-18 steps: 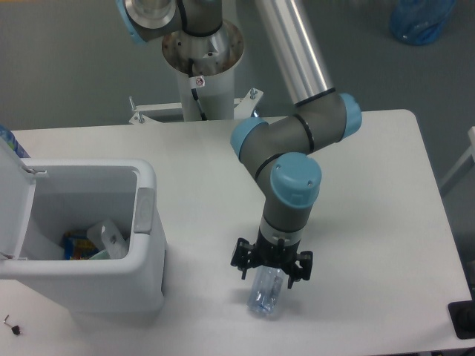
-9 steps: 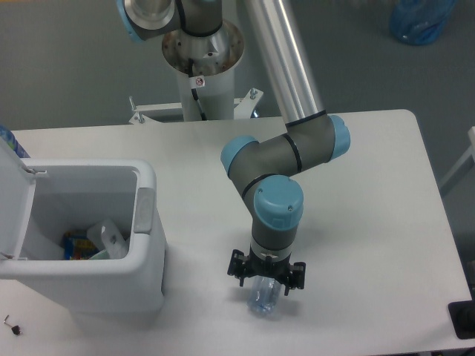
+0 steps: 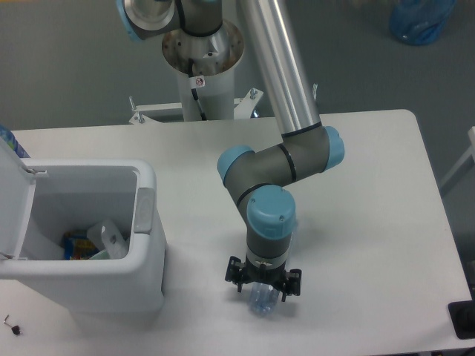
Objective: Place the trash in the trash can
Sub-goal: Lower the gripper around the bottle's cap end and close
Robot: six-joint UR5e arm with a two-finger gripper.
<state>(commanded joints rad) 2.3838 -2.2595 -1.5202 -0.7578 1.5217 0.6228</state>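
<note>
Tool: the tool (image 3: 263, 286) points straight down over the crushed bottle (image 3: 261, 300) near the front edge of the table (image 3: 371, 222); its fingers stand on either side of the bottle, but I cannot tell whether they are pinching it or only straddling it.
Bottle: lies on the table right of the trash can (image 3: 82, 245), apart from it, and not lifted as far as can be seen.
Trash can: lid (image 3: 15, 200) hinged open to the left; inside lie a white wrapper (image 3: 110, 237) and some colourful scraps.
Done: the wrapper appears to be already binned.
Left: grip the bottle, carry it left over the open can, release.
</note>
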